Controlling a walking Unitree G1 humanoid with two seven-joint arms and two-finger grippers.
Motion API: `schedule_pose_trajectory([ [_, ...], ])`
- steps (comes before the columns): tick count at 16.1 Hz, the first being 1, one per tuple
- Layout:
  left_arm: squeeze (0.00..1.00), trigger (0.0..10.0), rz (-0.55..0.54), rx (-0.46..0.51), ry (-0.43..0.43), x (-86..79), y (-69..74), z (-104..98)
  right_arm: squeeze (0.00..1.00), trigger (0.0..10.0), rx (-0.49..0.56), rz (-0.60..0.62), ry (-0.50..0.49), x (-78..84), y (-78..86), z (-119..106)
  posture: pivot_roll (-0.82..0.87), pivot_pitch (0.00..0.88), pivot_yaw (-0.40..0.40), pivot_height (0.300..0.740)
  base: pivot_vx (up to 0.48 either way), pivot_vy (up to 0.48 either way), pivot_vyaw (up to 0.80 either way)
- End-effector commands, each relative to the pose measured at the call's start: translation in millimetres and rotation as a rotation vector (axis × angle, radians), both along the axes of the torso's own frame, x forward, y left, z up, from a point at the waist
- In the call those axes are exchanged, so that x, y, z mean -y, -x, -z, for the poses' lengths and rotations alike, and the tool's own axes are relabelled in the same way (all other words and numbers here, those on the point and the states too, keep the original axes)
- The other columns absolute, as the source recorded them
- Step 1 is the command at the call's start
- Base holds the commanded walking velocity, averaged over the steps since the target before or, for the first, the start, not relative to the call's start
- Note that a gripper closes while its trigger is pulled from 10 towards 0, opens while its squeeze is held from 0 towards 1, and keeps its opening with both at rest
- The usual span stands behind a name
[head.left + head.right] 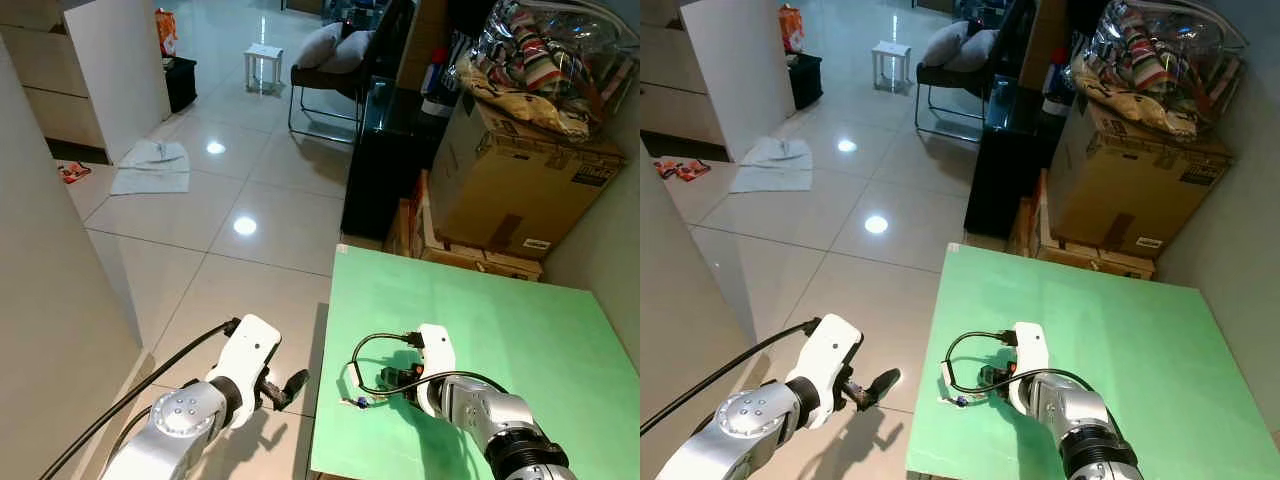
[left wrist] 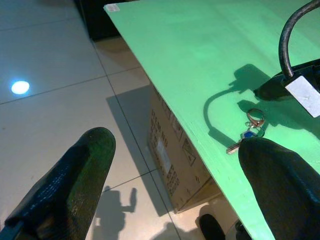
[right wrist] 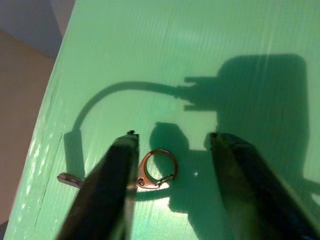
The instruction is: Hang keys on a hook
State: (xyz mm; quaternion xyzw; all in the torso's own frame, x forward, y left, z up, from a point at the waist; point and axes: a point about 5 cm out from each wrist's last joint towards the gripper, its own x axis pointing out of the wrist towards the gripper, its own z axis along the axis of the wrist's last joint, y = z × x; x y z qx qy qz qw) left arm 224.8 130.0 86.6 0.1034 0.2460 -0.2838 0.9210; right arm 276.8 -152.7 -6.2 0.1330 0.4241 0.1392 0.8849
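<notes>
The right gripper point(image 3: 172, 150) is hanging spread open over the keys point(image 3: 156, 170) — lying at the green table's point(image 1: 520, 330) seven o'clock edge. It should be dropping straight, pinching the ring.

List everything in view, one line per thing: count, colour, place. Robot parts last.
Table: one, green, in front of the robot.
Keys: one set, copper clip ring, near the table's left edge.
Boxes: several, brown cardboard, beyond and under the table.
Bags: a heap, striped and clear, on the largest box.
Cabinet: one, black, left of the largest box.
Chair: one, dark, grey cushions, far floor.
Stool: one, white, left of the chair.
Cloth: one, white, on the floor tiles.
Left gripper: black jaws open, off the table's left edge.
Right gripper: black jaws open, straddling the keys.
</notes>
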Motion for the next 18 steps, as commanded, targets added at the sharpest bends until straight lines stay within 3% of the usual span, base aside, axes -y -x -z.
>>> schedule_pose_trajectory([
  [1,0.00,10.0,0.018,0.000,-0.004,2.7,-0.5,1.1,1.00,10.0,-0.015,0.037,0.002,9.1,-0.6,-0.1,0.03,0.036,-0.118,0.740,0.000,0.000,0.00],
  [4,0.00,10.0,0.018,-0.001,-0.005,2.6,-0.7,1.5,1.00,10.0,-0.069,0.073,-0.022,9.2,0.6,2.5,0.04,0.032,-0.121,0.740,0.000,0.000,0.00],
  [5,0.00,10.0,0.017,-0.001,-0.005,2.5,-0.6,1.7,0.00,10.0,-0.075,0.079,-0.025,9.9,0.8,2.8,0.04,0.030,-0.121,0.740,0.000,0.000,0.00],
  [12,0.00,10.0,0.020,0.003,-0.007,2.9,-0.9,2.0,0.00,10.0,-0.139,0.144,-0.114,10.8,0.4,3.3,0.04,0.023,-0.123,0.740,0.000,0.000,0.00],
  [18,0.00,10.0,0.019,0.002,-0.009,2.9,-0.8,2.7,0.00,10.0,-0.145,0.126,-0.105,7.6,-0.1,5.1,0.04,0.020,-0.126,0.740,0.000,0.000,0.00],
])
